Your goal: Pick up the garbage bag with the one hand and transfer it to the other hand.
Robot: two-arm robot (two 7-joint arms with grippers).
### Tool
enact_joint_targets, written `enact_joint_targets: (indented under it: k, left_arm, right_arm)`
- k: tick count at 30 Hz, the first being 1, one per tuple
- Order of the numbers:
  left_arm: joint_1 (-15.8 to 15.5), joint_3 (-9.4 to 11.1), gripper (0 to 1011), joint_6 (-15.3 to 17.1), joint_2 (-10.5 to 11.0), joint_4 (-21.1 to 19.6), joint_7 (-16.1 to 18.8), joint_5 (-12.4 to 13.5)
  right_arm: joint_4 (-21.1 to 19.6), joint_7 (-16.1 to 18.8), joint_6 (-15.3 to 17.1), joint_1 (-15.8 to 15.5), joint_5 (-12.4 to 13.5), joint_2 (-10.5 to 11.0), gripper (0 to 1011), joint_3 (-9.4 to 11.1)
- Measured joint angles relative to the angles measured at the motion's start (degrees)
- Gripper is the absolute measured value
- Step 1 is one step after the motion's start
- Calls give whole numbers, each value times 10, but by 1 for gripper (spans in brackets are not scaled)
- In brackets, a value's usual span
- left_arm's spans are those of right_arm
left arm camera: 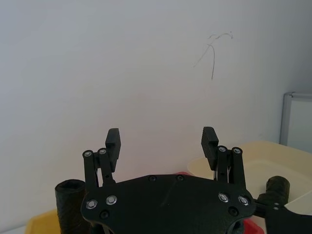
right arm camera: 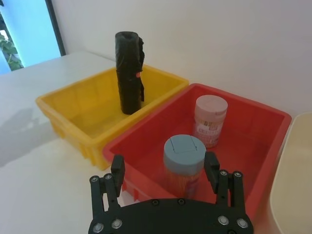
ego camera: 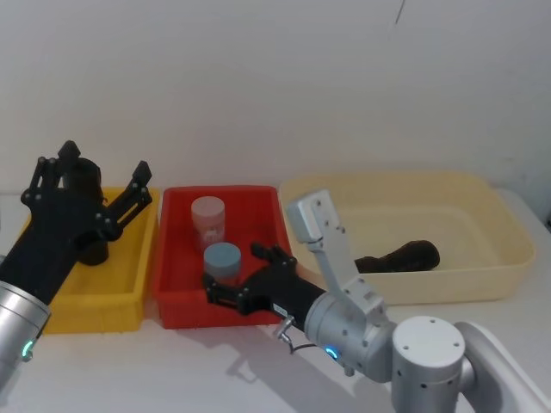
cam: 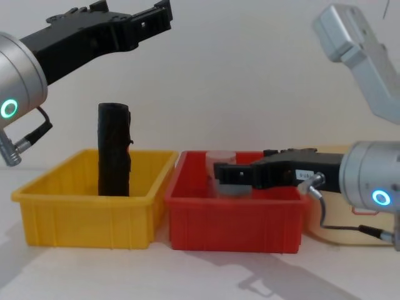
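Below and just ahead of the left gripper (cam: 147,19), item one: the garbage bag (cam: 114,150), a black roll with a small red label mark, standing upright in the yellow bin (cam: 87,212); long axis vertical, top end clear above the bin rim.

Item two: left gripper, raised above the roll, fingers spread wide, nothing between them. In its own wrist view the roll's top (left arm camera: 70,204) sits low and to one side of the open fingers (left arm camera: 112,141), so it is not yet lined up.

Item three: right gripper (cam: 234,174), level over the near edge of the red bin (cam: 237,219), fingers parted and empty, a blue-lidded jar (right arm camera: 184,163) just ahead of it and a pink-lidded jar (right arm camera: 210,119) beyond.

Handling note, as judgement: the left gripper should descend with its fingers straddling the roll's upper part, squeezing across the axis and leaving the lower length free for the right gripper; lift straight up to clear the bin wall.
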Motion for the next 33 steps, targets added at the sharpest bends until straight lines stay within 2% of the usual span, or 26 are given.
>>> enact_joint_targets:
  k: [13, 24, 33]
  left_arm:
    - [1, -1, 1001, 0, 1, -1, 1, 0]
    - [2, -1, 1001, 0, 1, -1, 1, 0]
    - [2, -1, 1001, 0, 1, -1, 1, 0]
  right_arm:
    - [59, -19, -6, 37, -8, -22, 1001, -10]
    - [105, -31, -9, 66, -12, -43, 1001, -7]
    - [124, -35, -12, 77, -14, -50, 1001, -5]
